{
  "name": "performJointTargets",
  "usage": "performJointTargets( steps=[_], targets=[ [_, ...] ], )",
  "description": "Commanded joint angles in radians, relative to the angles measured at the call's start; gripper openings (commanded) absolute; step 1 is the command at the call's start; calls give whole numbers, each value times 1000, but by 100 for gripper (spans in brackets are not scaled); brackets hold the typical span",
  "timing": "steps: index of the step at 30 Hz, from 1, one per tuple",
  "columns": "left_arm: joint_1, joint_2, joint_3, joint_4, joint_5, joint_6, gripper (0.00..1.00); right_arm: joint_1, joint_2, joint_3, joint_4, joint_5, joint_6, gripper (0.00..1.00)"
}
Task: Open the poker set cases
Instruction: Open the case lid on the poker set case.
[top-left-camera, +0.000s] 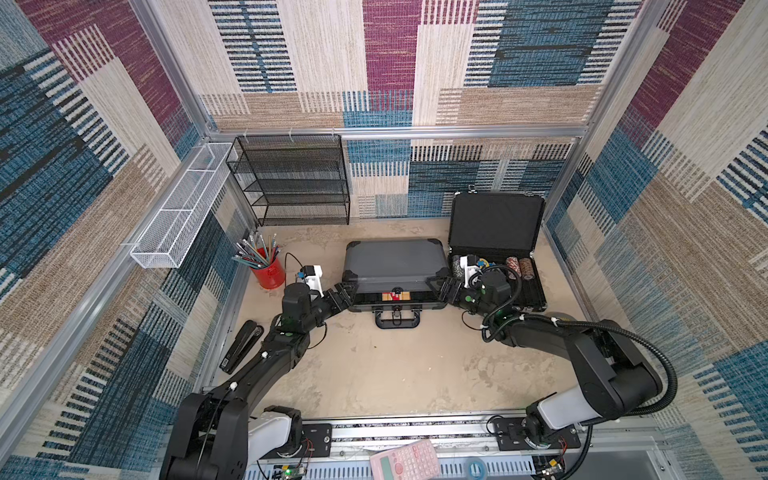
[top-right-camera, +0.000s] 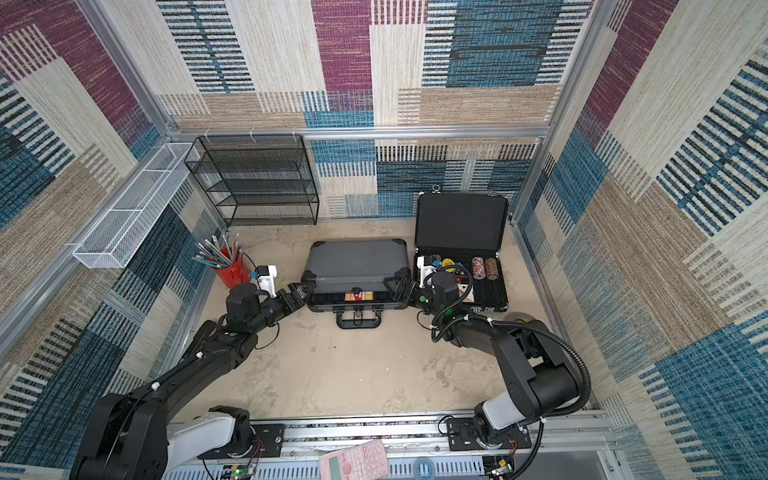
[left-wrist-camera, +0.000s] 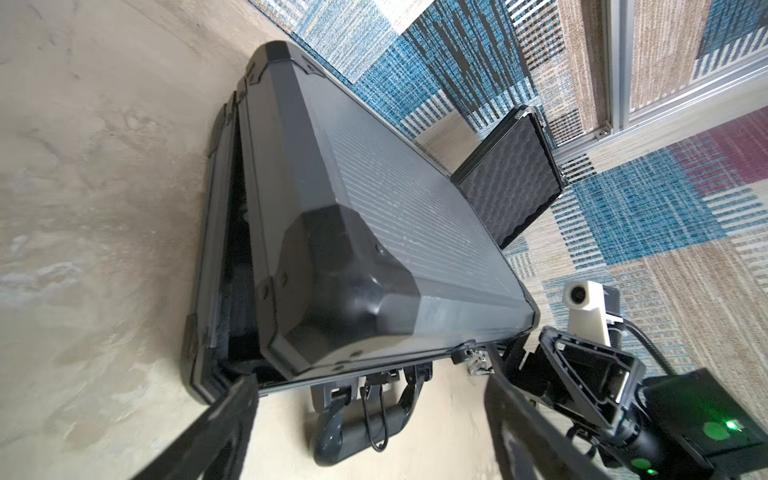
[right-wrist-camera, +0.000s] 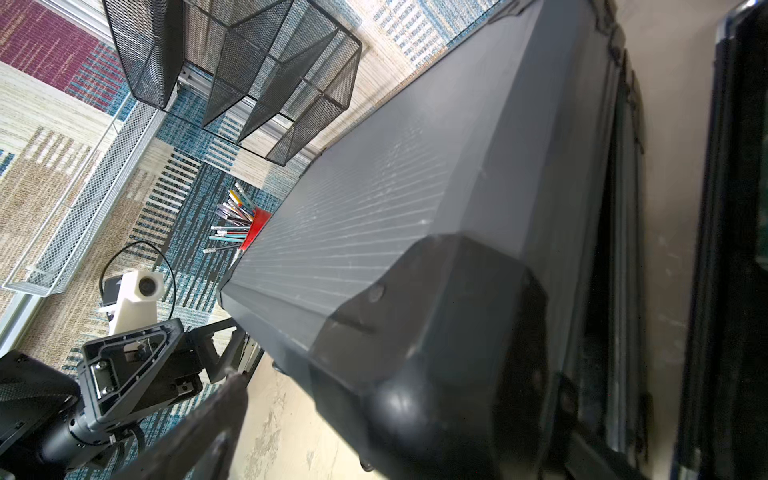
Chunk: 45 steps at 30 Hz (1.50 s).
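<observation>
Top views both show the black case (top-left-camera: 496, 222) at the back right corner of the table (top-left-camera: 395, 374) fully open, lid upright. The grey case (top-left-camera: 395, 264), mid-table near the back edge, is only cracked, its front lifted slightly. Left gripper (top-left-camera: 347, 293) and right gripper (top-left-camera: 438, 289), jaws spread wide, straddle its front lid corners; swinging that lid up remains, I judge.

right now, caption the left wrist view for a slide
Grey case with lid ajar, open fingers at its corner, black case open beyond
</observation>
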Motion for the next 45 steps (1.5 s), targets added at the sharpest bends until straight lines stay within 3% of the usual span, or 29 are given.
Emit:
performJointTargets(
  steps=[1,8,12,22,25,29,32,45],
  targets=[
    [0,-31,-16,-49,-52,45,87,1,-15,21,79,-41,-4,100],
    [0,-29,-8,-127,-66,81,83,1,-29,48,50,-30,-12,99],
    [0,40,52,-234,-79,132,78,1,-31,65,32,-22,-21,99],
    [0,226,155,-295,-80,194,66,1,-36,100,12,-8,-22,99],
    [0,274,186,-310,-87,217,61,1,-39,105,8,-3,-24,100],
    [0,345,233,-341,-95,248,46,1,-42,109,3,0,-27,99],
    [1,390,265,-375,-98,268,42,1,-44,116,-10,4,-37,99],
    [-36,444,327,-514,-215,331,38,1,-28,159,-25,10,-48,100]
  ],
)
